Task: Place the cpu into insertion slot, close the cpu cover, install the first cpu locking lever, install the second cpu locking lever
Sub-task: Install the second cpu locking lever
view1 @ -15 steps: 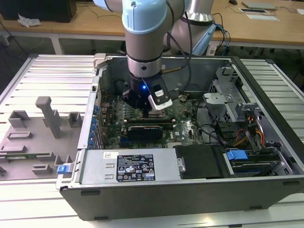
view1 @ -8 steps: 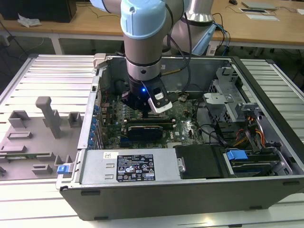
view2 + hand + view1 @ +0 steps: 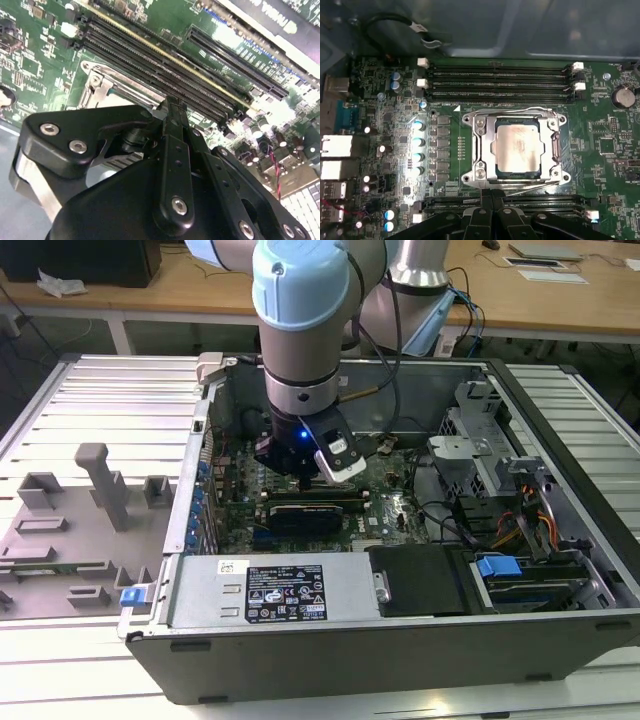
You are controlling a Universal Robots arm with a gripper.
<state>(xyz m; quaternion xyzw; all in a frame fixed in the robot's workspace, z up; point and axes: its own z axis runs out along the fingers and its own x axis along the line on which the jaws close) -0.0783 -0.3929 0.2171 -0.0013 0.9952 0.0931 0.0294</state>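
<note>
Here, your gripper [image 3: 492, 196] with jaws pressed together, empty, just beside the covered cpu [image 3: 518, 148]; labels unreadable.

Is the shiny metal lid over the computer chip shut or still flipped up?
Shut. In the first wrist view the cpu cover lies flat around the cpu, whose silver top shows through its window.

Exterior overlooks case; wrist views close above motherboard [image 3: 380, 150].
</note>
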